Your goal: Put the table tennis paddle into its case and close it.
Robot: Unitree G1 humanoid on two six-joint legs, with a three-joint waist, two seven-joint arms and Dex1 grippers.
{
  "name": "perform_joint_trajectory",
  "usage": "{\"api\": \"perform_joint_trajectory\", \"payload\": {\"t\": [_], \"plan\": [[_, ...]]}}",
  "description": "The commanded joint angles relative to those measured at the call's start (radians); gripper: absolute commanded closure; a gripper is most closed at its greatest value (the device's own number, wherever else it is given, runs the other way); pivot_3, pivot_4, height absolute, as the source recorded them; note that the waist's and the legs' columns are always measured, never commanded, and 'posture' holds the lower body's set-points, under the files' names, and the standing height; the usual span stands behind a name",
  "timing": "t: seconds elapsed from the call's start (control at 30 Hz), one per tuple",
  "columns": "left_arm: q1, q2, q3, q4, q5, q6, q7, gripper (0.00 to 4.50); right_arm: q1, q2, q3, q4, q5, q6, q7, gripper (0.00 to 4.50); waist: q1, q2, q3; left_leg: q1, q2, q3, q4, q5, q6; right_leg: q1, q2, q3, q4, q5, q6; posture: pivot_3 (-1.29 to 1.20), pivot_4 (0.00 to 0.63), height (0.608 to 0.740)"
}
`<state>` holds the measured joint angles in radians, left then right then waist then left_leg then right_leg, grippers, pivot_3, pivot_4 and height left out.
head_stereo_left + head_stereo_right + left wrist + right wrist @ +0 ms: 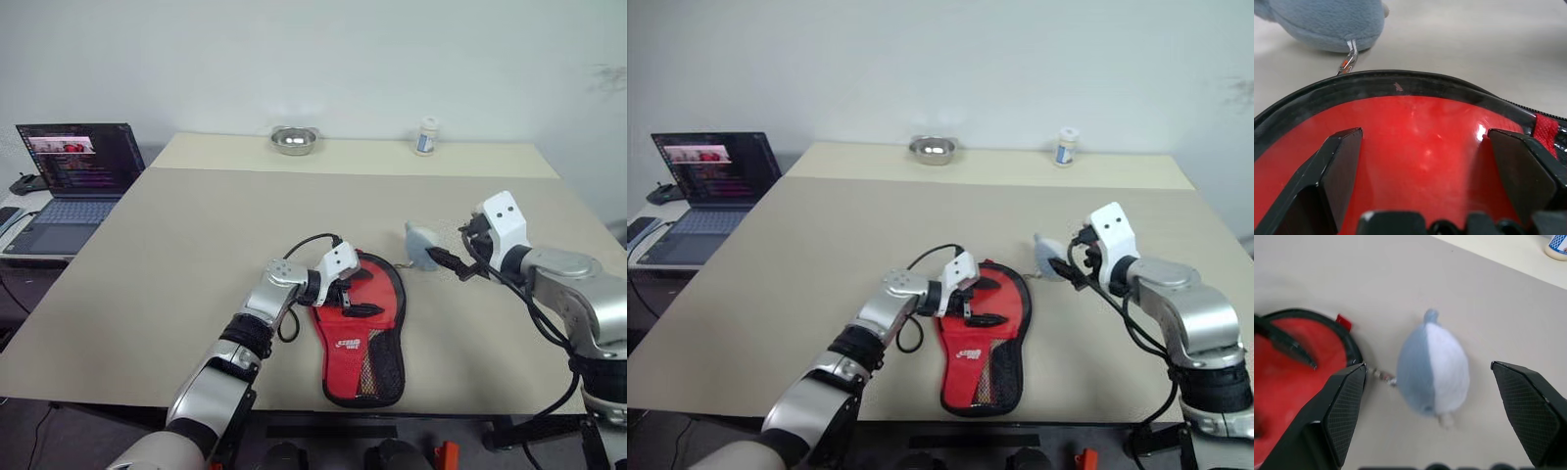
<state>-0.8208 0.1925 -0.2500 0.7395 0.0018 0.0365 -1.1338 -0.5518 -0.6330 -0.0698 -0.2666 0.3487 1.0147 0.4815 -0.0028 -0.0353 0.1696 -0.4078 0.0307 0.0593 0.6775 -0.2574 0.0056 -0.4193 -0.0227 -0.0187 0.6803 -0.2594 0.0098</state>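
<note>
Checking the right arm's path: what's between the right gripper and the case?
A small blue-and-white plush charm, joined by a short clip to the case rim. Right wrist view shows it between the open right gripper fingers; otherwise bare table.

Soft, even light is falling from overhead across the pale worktop (196, 255), leaving only faint shadows beneath the arms. A laptop screen (80, 157) is glowing at the left edge, and a metal bowl (294, 139) is catching a bright highlight. Up close, a white glare spot is shining on the glossy red case (1425, 156). A soft blue and white toy (1434, 369) is looking slightly blurred, and the black fingers (1344, 406) nearest the lens are sitting out of focus.
</note>
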Motion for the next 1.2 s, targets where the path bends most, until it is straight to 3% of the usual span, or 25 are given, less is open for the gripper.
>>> {"api": "perform_joint_trajectory", "payload": {"t": [0.03, 0.57, 0.67, 0.87, 0.97, 1.07, 1.2], "plan": [[-0.007, -0.010, -0.015, 0.047, 0.018, -0.026, 0.011, 0.05, -0.076, 0.025, 0.003, 0.097, -0.014, -0.046, -0.003, 0.00, 0.000, 0.000, 0.000, 0.000, 0.000, 0.000, 0.000, 0.000, 0.000, 0.000, 0.000, 0.000, 0.000, 0.001, -0.001, 0.00, 0.150, 0.740], [0.017, -0.022, -0.031, 0.028, 0.021, -0.025, 0.010, 0.05, -0.246, 0.178, 0.059, 0.592, -0.118, -0.224, -0.019, 0.00, 0.000, 0.001, -0.001, 0.000, 0.000, 0.002, 0.000, 0.000, 0.000, -0.001, 0.000, 0.002, 0.000, 0.003, -0.005, 0.00, 0.150, 0.740], [0.026, -0.023, -0.036, 0.023, 0.025, -0.026, 0.007, 0.00, -0.249, 0.183, 0.064, 0.605, -0.130, -0.232, -0.021, 0.63, 0.000, 0.001, -0.001, 0.000, 0.000, 0.002, 0.000, 0.000, 0.000, -0.001, -0.001, 0.002, 0.000, 0.003, -0.005, 0.00, 0.150, 0.740], [0.038, -0.030, -0.030, 0.027, 0.010, -0.041, -0.012, 0.00, -0.234, 0.177, 0.048, 0.583, -0.142, -0.219, -0.038, 2.70, 0.000, 0.002, -0.001, 0.000, 0.000, 0.002, 0.000, 0.000, 0.000, -0.001, -0.001, 0.002, 0.000, 0.003, -0.005, 0.00, 0.150, 0.740], [0.035, -0.042, -0.008, 0.062, -0.012, -0.057, -0.016, 0.00, -0.215, 0.172, 0.044, 0.551, -0.147, -0.203, -0.056, 3.53, 0.000, 0.002, -0.001, 0.000, 0.000, 0.002, 0.000, 0.000, 0.000, -0.001, -0.001, 0.002, 0.000, 0.003, -0.005, 0.00, 0.150, 0.740], [0.036, -0.053, 0.009, 0.101, -0.028, -0.063, -0.023, 0.00, -0.192, 0.152, 0.043, 0.506, -0.158, -0.186, -0.069, 3.97, 0.001, 0.002, -0.001, 0.000, 0.000, 0.002, 0.000, 0.000, 0.000, -0.001, -0.001, 0.002, -0.001, 0.003, -0.005, 0.00, 0.150, 0.740], [0.044, -0.063, 0.009, 0.155, -0.022, -0.083, -0.022, 0.00, -0.134, 0.079, 0.038, 0.410, -0.164, -0.132, -0.048, 4.10, 0.003, 0.004, -0.003, 0.000, -0.001, 0.002, 0.000, 0.000, 0.000, 0.000, -0.001, 0.002, -0.001, 0.003, -0.005, 0.00, 0.150, 0.740]]}}
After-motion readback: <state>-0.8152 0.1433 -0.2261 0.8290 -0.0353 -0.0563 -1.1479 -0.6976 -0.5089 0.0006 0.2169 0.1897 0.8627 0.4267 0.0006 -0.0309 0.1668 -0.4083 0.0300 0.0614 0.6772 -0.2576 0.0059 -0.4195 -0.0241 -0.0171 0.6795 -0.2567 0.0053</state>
